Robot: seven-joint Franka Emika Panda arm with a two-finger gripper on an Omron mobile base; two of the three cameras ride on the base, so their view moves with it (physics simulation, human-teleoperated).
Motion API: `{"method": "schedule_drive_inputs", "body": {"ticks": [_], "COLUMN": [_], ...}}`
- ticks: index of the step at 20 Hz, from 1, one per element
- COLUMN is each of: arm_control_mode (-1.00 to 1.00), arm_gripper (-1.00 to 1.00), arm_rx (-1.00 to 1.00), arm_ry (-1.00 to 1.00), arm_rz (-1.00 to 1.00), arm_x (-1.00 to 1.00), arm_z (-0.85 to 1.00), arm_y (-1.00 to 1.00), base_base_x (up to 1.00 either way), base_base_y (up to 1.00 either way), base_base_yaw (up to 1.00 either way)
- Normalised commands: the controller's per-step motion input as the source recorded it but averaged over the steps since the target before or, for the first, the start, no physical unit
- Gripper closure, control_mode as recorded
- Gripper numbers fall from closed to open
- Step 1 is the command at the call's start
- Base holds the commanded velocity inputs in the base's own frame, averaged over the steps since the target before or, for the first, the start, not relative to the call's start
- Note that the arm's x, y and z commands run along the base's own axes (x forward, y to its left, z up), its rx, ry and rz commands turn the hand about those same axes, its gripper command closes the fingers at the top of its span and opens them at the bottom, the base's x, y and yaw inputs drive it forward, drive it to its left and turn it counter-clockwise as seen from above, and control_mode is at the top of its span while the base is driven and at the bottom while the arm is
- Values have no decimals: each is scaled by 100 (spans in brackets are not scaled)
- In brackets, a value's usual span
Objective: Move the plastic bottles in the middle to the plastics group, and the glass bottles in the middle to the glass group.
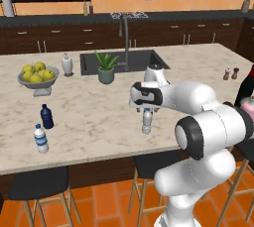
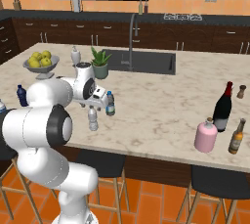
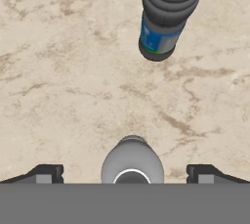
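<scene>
My gripper (image 3: pixel 126 174) is open and hangs straight above the clear-grey plastic bottle (image 3: pixel 132 162), one fingertip (image 3: pixel 49 173) on each side of its pale cap. In the base views the same bottle (image 1: pixel 147 122) (image 2: pixel 92 119) stands upright under the hand. The blue-label plastic bottle (image 3: pixel 166 15) (image 2: pixel 110 103) stands just beyond it. At the counter's left end are the navy bottle (image 1: pixel 46 116) and the white-capped clear bottle (image 1: pixel 41 139). Far right, the squat pink glass bottle (image 2: pixel 205 136) stands beside the tall dark wine bottle (image 2: pixel 223 106).
A brown bottle (image 2: pixel 236 137) stands right of the pink one. A bowl of lemons (image 1: pixel 38 77), a soap dispenser (image 1: pixel 67 65), a potted plant (image 1: pixel 105 67) and the sink (image 1: pixel 89 62) lie farther back. Two shakers (image 1: pixel 230 74) sit at the far right. Stools stand under the front edge.
</scene>
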Motion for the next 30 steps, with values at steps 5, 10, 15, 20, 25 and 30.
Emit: {"method": "schedule_drive_inputs", "body": {"ticks": [5, 10, 15, 20, 25, 30], "arm_control_mode": [-100, -100, -100, -100, -100, -100], "arm_gripper": [100, 100, 100, 100, 100, 100], "arm_rx": [0, 0, 0, 0, 0, 0], "arm_ry": [0, 0, 0, -6, 0, 0], "arm_rz": [0, 0, 0, 0, 2, 3], "arm_x": [0, 0, 0, 0, 4, 5], "arm_z": [0, 0, 5, 44, 20, 7], "arm_y": [0, 0, 1, 35, 98, 100], "base_base_x": [0, 0, 0, 0, 0, 0], "base_base_y": [0, 0, 0, 0, 0, 0], "base_base_yaw": [0, 0, 0, 0, 0, 0]}}
